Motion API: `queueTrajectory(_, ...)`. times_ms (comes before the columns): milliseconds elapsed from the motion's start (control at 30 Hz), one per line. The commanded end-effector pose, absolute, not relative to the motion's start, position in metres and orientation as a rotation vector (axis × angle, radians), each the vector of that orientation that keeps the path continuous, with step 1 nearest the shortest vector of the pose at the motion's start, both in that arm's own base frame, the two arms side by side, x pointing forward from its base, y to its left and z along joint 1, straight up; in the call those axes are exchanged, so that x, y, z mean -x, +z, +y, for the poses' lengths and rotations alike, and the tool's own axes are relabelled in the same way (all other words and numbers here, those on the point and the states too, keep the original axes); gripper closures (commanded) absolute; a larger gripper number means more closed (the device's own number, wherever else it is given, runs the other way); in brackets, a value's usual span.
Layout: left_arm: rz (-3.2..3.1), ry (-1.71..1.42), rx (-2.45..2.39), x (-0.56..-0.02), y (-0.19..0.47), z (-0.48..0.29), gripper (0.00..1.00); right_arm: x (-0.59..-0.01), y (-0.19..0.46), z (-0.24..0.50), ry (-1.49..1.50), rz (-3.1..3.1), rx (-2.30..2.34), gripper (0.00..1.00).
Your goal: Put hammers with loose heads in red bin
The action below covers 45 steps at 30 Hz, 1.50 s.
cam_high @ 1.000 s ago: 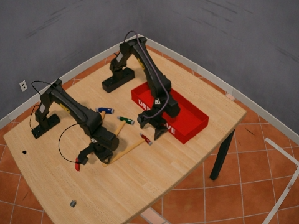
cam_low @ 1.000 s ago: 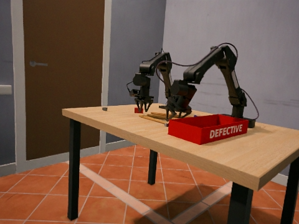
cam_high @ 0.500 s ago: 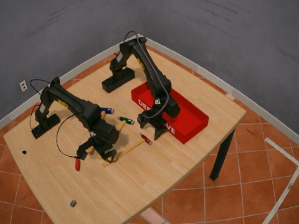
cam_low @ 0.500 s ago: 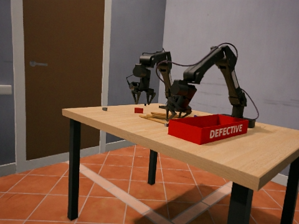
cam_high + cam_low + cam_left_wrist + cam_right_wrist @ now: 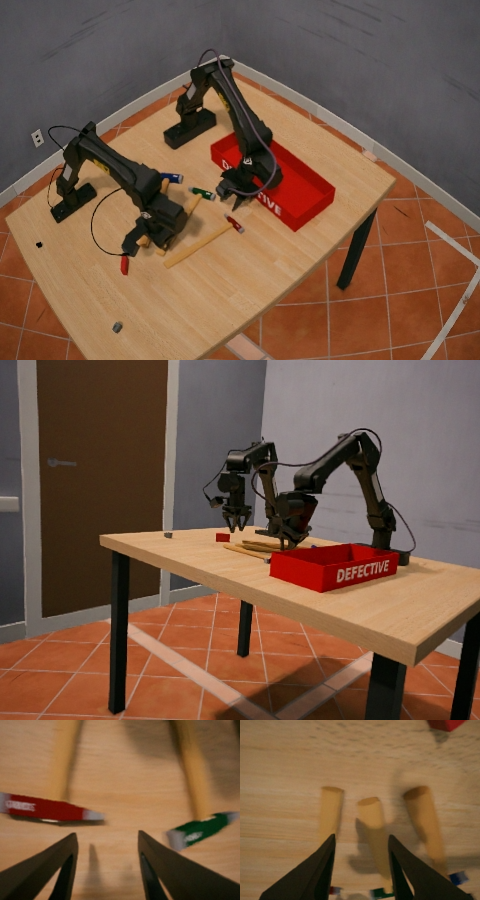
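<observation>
The red-headed hammer (image 5: 234,223) (image 5: 44,808) (image 5: 331,812), green-headed hammer (image 5: 202,193) (image 5: 201,830) (image 5: 370,814) and blue-headed hammer (image 5: 171,178) (image 5: 458,877) lie on the table, with wooden handles spread side by side. The red bin (image 5: 315,207) (image 5: 300,572) stands beyond the heads. My left gripper (image 5: 230,201) (image 5: 289,546) (image 5: 107,838) is partly open and empty beside the bin, between the red and green heads in its wrist view. My right gripper (image 5: 237,529) (image 5: 362,838) is partly open and empty above the handle ends, roughly over the green-headed hammer's handle. Its arm hides parts of the handles in the top view.
A small red block (image 5: 124,265) (image 5: 223,537) (image 5: 445,723) lies past the handle ends. A small grey piece (image 5: 117,327) (image 5: 168,535) lies near the table's far end, and a tiny black piece (image 5: 39,245) lies near another edge. The left arm reaches over the bin.
</observation>
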State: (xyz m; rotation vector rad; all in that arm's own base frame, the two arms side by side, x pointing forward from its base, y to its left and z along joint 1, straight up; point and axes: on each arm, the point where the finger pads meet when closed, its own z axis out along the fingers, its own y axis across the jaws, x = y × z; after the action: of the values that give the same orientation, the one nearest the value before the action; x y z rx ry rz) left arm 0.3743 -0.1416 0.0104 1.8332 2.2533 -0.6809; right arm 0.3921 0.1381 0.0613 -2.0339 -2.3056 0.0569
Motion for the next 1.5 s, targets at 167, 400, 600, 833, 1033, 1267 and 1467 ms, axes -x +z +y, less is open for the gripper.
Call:
queueTrajectory(167, 2.638, -0.904, -1.578, -0.312, 0.043, -0.154, 0.55, -0.359, 0.065, 0.139, 0.074, -2.453, 1.812, 0.45)
queueTrajectory(400, 2.994, -0.867, -1.330, -0.272, 0.051, -0.153, 0.55, -0.341, 0.059, 0.133, 0.087, -2.557, 1.685, 0.45)
queueTrajectory(600, 3.240, -0.739, -1.070, -0.247, 0.054, -0.152, 0.55, -0.331, 0.054, 0.131, 0.075, -2.633, 1.596, 0.45)
queueTrajectory(833, 3.383, -0.549, -0.755, -0.235, 0.052, -0.153, 0.55, -0.327, 0.050, 0.130, 0.048, -2.704, 1.523, 0.45)
queueTrajectory(1033, 3.452, -0.367, -0.430, -0.222, 0.049, -0.155, 0.55, -0.322, 0.046, 0.129, 0.026, -2.760, 1.465, 0.45)
queueTrajectory(1267, 3.459, -0.245, -0.166, -0.213, 0.047, -0.157, 0.55, -0.320, 0.044, 0.128, 0.009, -2.793, 1.433, 0.45)
queueTrajectory(1467, 3.388, -0.098, 0.280, -0.201, 0.042, -0.162, 0.55, -0.320, 0.042, 0.128, -0.015, -2.833, 1.403, 0.45)
